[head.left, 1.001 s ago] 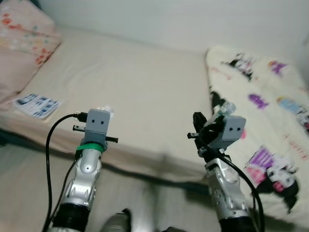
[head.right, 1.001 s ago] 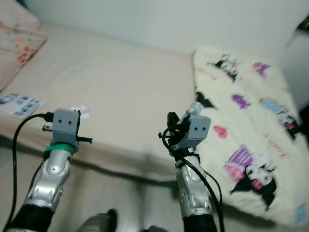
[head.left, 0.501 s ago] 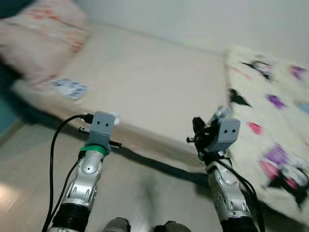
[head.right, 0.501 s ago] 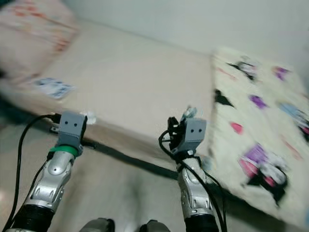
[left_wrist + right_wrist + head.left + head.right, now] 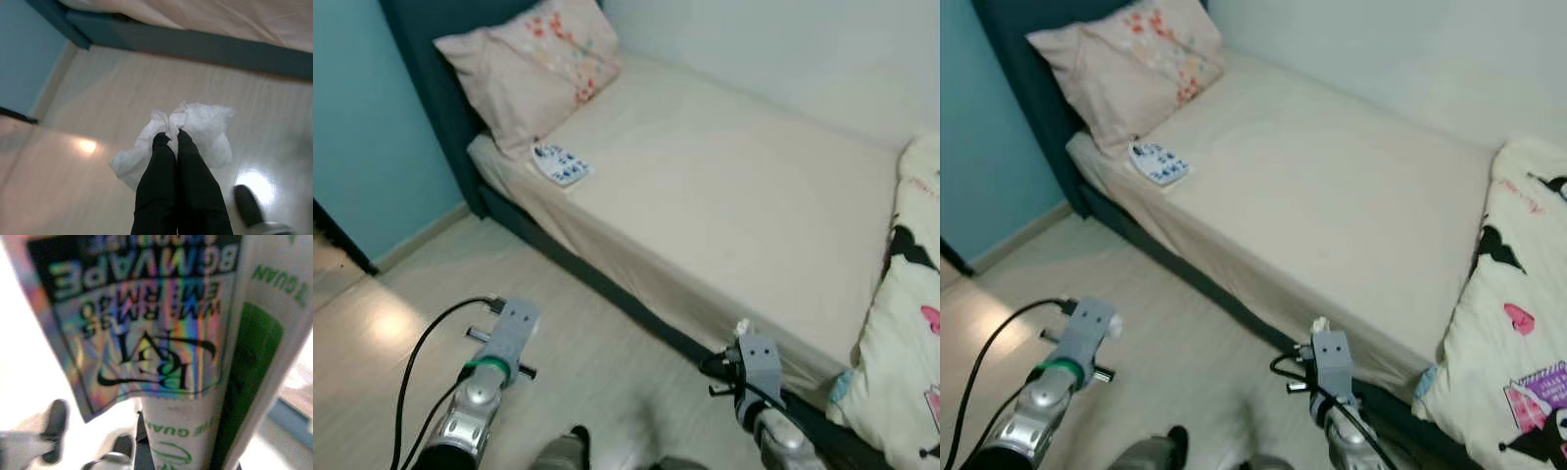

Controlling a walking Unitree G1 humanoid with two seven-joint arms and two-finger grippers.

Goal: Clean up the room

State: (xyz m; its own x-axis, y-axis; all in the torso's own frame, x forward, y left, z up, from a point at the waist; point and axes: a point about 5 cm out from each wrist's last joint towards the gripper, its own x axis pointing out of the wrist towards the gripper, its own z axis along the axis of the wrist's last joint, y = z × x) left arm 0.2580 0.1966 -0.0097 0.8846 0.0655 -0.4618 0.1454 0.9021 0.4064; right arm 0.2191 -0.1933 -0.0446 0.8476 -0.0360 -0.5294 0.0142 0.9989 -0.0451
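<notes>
My left gripper (image 5: 168, 139) is shut on a crumpled white tissue (image 5: 205, 127), held over the pale floor beside the bed. In the eye views that arm (image 5: 509, 333) reaches forward low on the left, a bit of white (image 5: 1112, 322) showing at its tip. My right gripper (image 5: 737, 340) hangs low near the bed's edge. It holds a printed packet (image 5: 161, 333), white and green with a shiny rainbow label, pressed close to the wrist camera and hiding the fingers.
A bed (image 5: 724, 206) with a beige sheet and dark blue frame (image 5: 597, 279) runs across ahead. Pink pillows (image 5: 533, 64) and a blue-printed card (image 5: 561, 164) lie at its head. A cream cartoon blanket (image 5: 911, 323) lies at right. A teal wall (image 5: 362, 127) is at left.
The whole view has swung left and pulled back from the bed, so the camera moved. Both arms now sit lower, over the floor, still gripping the same things.
</notes>
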